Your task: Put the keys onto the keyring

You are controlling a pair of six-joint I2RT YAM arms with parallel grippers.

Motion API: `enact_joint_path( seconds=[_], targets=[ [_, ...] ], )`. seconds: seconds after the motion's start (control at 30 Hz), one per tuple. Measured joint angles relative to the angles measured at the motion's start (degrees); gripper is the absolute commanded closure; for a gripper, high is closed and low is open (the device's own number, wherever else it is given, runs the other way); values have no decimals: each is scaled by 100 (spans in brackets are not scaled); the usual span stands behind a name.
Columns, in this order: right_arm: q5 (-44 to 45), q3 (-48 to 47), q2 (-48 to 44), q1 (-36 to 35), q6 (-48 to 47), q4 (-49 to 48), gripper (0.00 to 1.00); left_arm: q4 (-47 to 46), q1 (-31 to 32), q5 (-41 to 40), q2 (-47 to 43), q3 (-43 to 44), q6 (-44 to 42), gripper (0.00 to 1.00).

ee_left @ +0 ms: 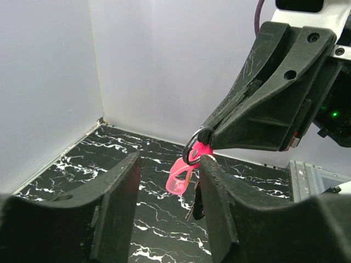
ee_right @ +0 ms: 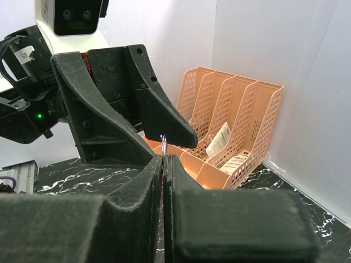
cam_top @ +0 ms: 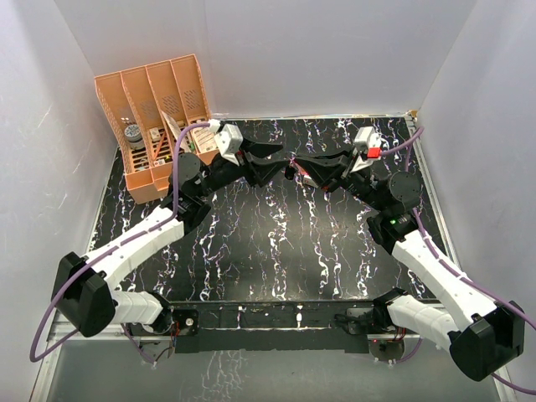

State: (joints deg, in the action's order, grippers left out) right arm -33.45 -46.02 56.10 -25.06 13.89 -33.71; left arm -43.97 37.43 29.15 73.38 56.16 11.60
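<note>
Aloft, right gripper clamps the keyring; left gripper gapes beside it, rack nearby.

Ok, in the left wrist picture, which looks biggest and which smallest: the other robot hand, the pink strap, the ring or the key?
1. right hand, by far the biggest.
2. pink strap.
3. ring and key: both look small and I can't rank them, because the key is partly hidden.

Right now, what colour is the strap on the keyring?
Magenta-pink; the keyring shows best in the left wrist view.
</note>
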Motion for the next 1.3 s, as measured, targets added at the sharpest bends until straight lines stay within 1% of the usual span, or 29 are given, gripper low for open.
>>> enact_joint_path(
  seconds=[0.03, 0.4, 0.83, 1.0, 1.3],
  targets=[
    [-4, 0, 4, 0, 0, 2, 100, -20, 0, 17, 28, 28, 13, 61],
    [-20, 2, 33, 0, 4, -2, 100, -221, -20, 181, 120, 133, 157, 72],
    [-61, 7, 55, 0, 20, -85, 100, -282, -20, 442, 321, 243, 343, 89],
    [-59, 9, 63, 2, 17, -85, 100, -319, -20, 461, 326, 247, 380, 100],
    [-13, 9, 72, 7, 17, -157, 100, -308, -24, 503, 326, 313, 404, 100]
  ],
)
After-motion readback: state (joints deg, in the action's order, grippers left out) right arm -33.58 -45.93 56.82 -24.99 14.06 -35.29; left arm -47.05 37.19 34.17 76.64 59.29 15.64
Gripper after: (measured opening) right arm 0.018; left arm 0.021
